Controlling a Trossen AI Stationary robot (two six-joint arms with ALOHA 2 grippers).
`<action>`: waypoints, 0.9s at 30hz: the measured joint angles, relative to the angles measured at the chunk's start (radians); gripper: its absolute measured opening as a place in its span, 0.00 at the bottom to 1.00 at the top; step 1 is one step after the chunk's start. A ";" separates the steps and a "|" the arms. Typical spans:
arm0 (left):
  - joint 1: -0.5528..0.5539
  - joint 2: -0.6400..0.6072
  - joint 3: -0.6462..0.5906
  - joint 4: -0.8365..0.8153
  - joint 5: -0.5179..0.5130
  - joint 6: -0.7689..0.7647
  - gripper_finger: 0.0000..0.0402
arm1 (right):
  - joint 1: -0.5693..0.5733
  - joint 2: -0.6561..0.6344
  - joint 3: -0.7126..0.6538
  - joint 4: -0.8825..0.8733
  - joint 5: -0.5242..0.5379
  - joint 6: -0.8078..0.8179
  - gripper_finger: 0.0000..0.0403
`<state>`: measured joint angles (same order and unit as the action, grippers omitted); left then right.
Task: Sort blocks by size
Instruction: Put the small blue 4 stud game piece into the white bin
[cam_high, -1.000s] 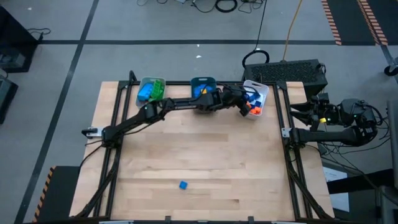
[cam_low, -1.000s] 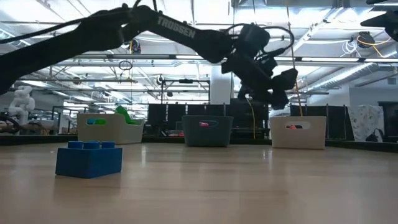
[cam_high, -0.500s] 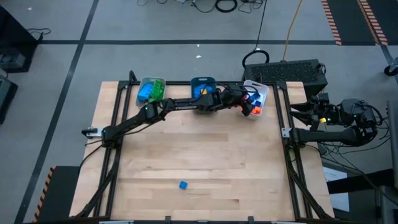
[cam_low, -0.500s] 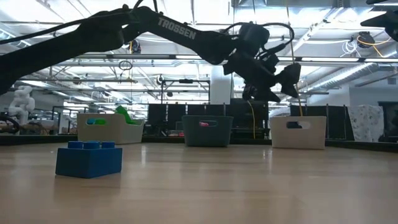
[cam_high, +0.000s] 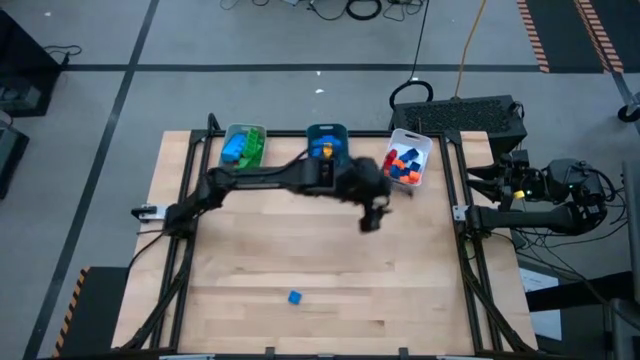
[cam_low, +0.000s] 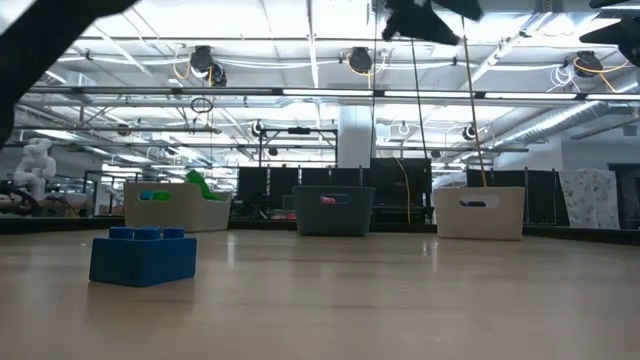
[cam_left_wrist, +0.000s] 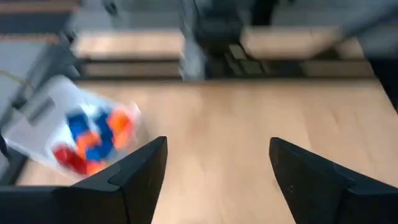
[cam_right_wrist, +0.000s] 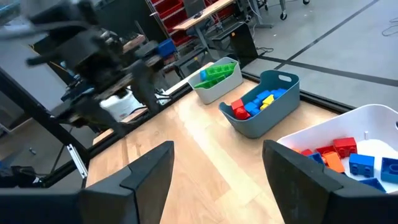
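My left gripper (cam_high: 369, 221) is open and empty, above the bare table a little toward the near side of the white tray (cam_high: 406, 160); its fingers stand apart in the left wrist view (cam_left_wrist: 217, 180). The white tray holds blue, red and orange blocks (cam_left_wrist: 93, 140). A teal tray (cam_high: 326, 141) holds blue, yellow and red blocks. A grey tray (cam_high: 243, 144) holds green and blue blocks. One blue block (cam_high: 294, 297) rests flat on the table near its near edge, and it also shows in the low view (cam_low: 143, 256). My right gripper (cam_right_wrist: 217, 180) is open and empty, parked off the table's right edge.
The three trays stand in a row along the table's far edge. The left arm (cam_high: 260, 182) stretches across the far half of the table. Black frame rails run along the table's left (cam_high: 178, 250) and right sides. The middle and near parts of the tabletop are bare wood.
My left gripper has drawn back from over the white tray toward the table's near edge and has risen, going out of the top of the low view. The trays and the lone blue block have stayed put.
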<state>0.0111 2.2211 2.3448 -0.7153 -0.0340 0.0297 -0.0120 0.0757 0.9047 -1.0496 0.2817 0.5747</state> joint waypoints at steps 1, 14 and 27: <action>-0.023 -0.016 -0.002 -0.058 -0.001 0.001 0.69 | 0.000 0.000 0.000 0.000 0.000 -0.002 0.59; -0.376 -0.112 -0.240 -0.549 -0.157 -0.274 0.60 | 0.000 0.000 0.000 0.001 0.000 -0.037 0.59; -0.579 -0.110 -0.619 -0.365 -0.117 -0.391 0.60 | 0.000 0.000 0.000 0.001 0.000 -0.011 0.59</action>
<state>-0.5678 2.1113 1.7259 -1.0804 -0.1509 -0.3611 -0.0117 0.0761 0.9051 -1.0484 0.2821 0.5637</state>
